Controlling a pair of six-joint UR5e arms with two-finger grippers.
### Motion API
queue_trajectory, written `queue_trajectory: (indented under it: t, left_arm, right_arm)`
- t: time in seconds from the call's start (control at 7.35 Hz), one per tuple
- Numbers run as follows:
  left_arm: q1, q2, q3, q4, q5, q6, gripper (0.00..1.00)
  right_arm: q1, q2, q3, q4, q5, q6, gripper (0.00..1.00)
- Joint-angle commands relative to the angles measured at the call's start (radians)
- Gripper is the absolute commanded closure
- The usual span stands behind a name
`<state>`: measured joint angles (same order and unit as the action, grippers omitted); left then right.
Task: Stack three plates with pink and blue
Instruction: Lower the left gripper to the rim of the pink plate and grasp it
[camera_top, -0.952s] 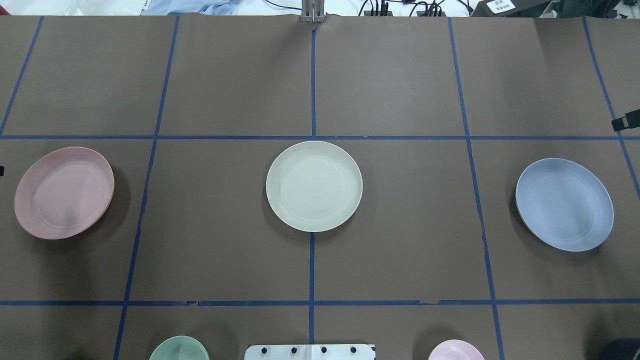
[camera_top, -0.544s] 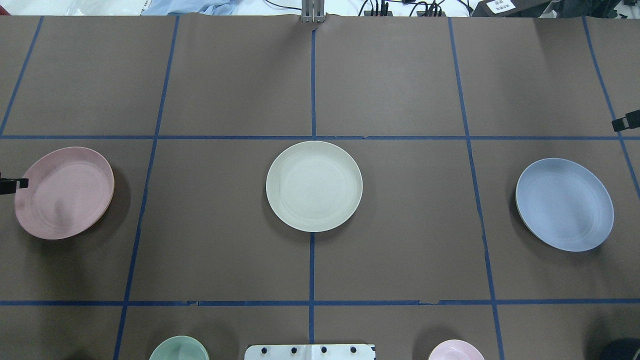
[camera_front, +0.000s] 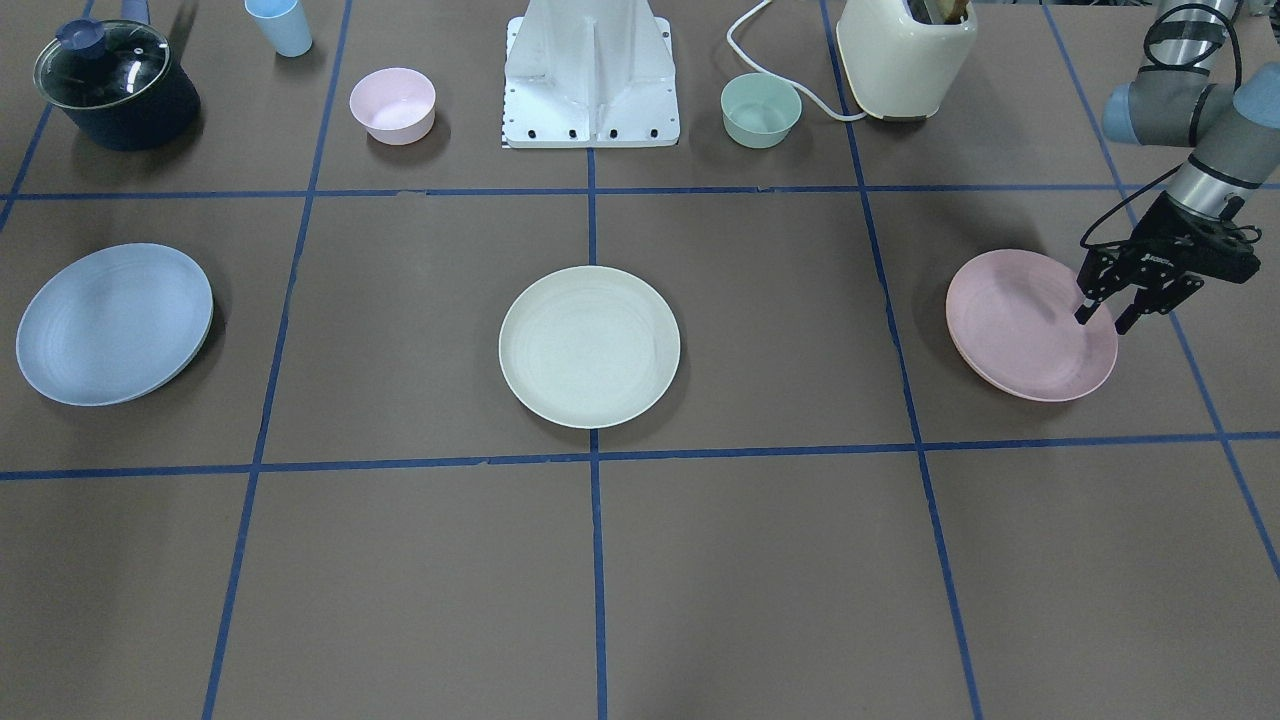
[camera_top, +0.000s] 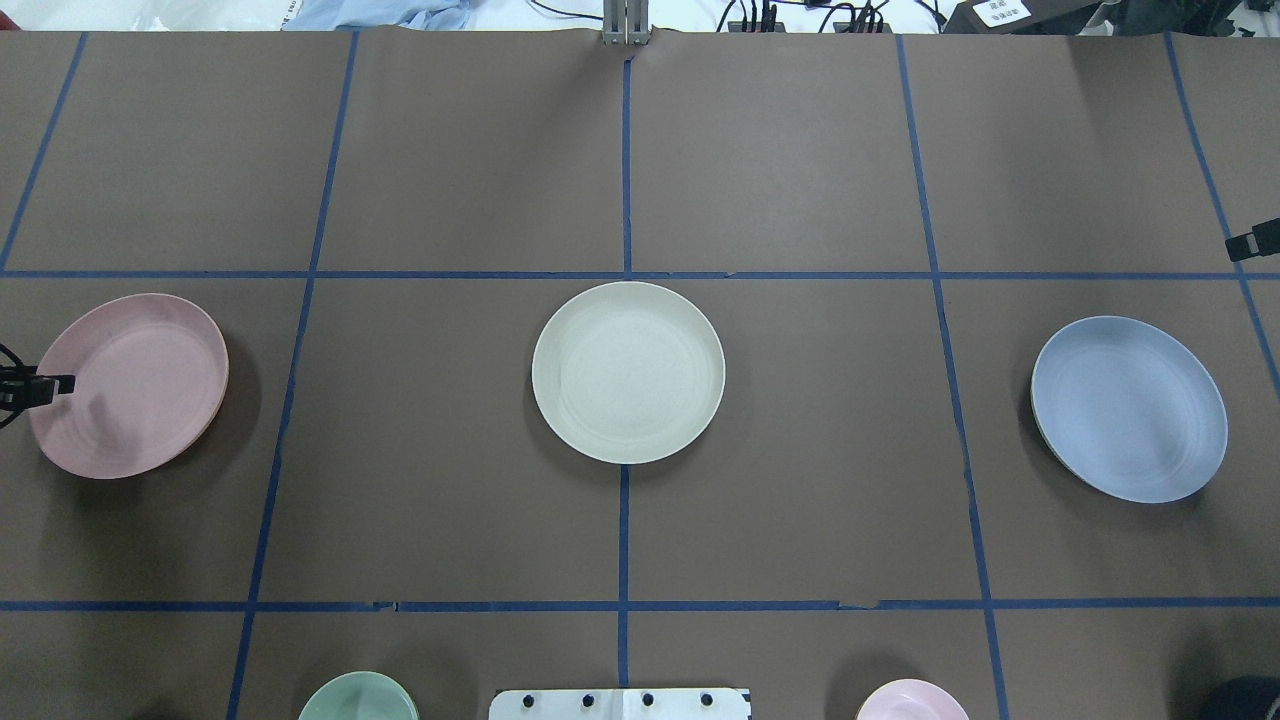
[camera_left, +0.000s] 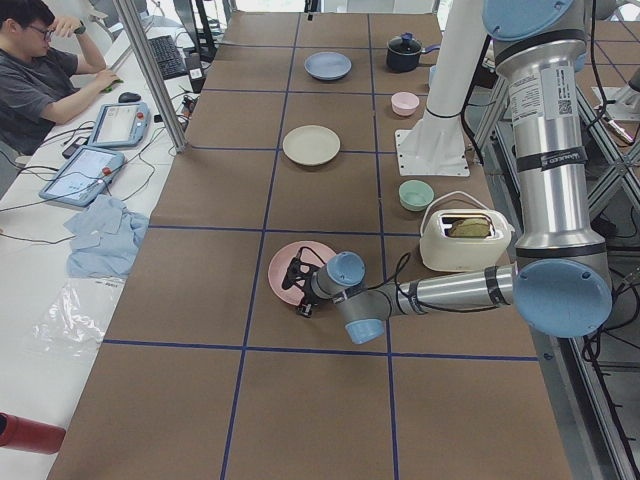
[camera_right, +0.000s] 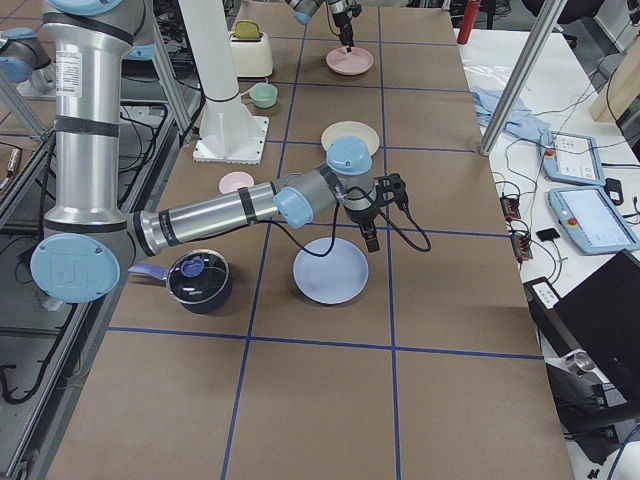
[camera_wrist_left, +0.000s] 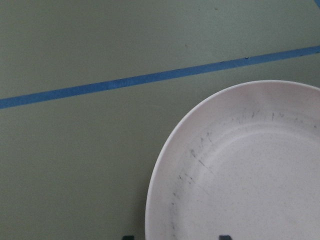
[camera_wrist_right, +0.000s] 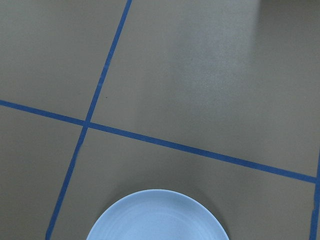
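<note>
Progress: nil, none stacked yet. All 3 plates lie flat & separate on the table (camera_front: 780, 560) in one row: cream-green plate (camera_top: 628, 372) in the middle, pink plate (camera_front: 1030, 325) at the robot's L end, blue plate (camera_top: 1128, 408) at the R end, each well apart from the next. L gripper (camera_front: 1102, 322) is low at the pink plate's outer rim, jaws apart, one finger over the plate's inside & the other outside it. The L wrist cam shows the rim running betw. the 2 tips. It isn't closed on anything, so I'd call this pre-grasp. R gripper (camera_right: 371, 240) hangs above the table near the blue plate's edge on the operators' side, not touching. Its jaws: wide open. Left to do: grip, lift, carry & set down pink and blue, prob. onto the central cream-green one; order unclear. Around: pot (camera_front: 115, 85) w/ glass lid, blue cup (camera_front: 280, 27), pink bowl (camera_front: 392, 105), green bowl (camera_front: 761, 110), toaster (camera_front: 905, 55). All are in the row by the robot base (camera_front: 590, 90), well apart from the plates' row, so none looks to block the carry paths. Main snags, imo: rims are shallow & low to the tabletop, so the grip is thin, and both arms heading to the centre could crowd each other
</note>
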<state>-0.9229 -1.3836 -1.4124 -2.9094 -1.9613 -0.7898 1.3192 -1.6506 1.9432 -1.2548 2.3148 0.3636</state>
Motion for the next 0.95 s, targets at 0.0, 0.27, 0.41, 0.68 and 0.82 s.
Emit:
queue_trajectory:
  t: [0.0, 0.27, 0.41, 0.68, 0.82]
  left_arm:
    - [0.012, 0.000, 0.006, -0.001, -0.001, 0.001, 0.73]
    - [0.010, -0.003, -0.005, -0.004, -0.005, -0.003, 1.00]
    - [0.007, -0.003, -0.028, -0.001, -0.016, -0.002, 1.00]
    - [-0.014, -0.005, -0.106, 0.016, -0.150, -0.002, 1.00]
    - [-0.061, -0.018, -0.147, 0.077, -0.171, -0.002, 1.00]
  right_arm:
    - [0.000, -0.002, -0.001, 0.000, 0.000, 0.000, 0.00]
    - [0.000, -0.002, 0.000, 0.000, 0.000, 0.000, 0.00]
    - [0.000, 0.000, 0.000, 0.000, 0.002, 0.000, 0.00]
    - [0.000, 0.000, -0.001, 0.000, 0.002, 0.000, 0.00]
    - [0.000, -0.002, -0.001, 0.002, 0.003, 0.000, 0.00]
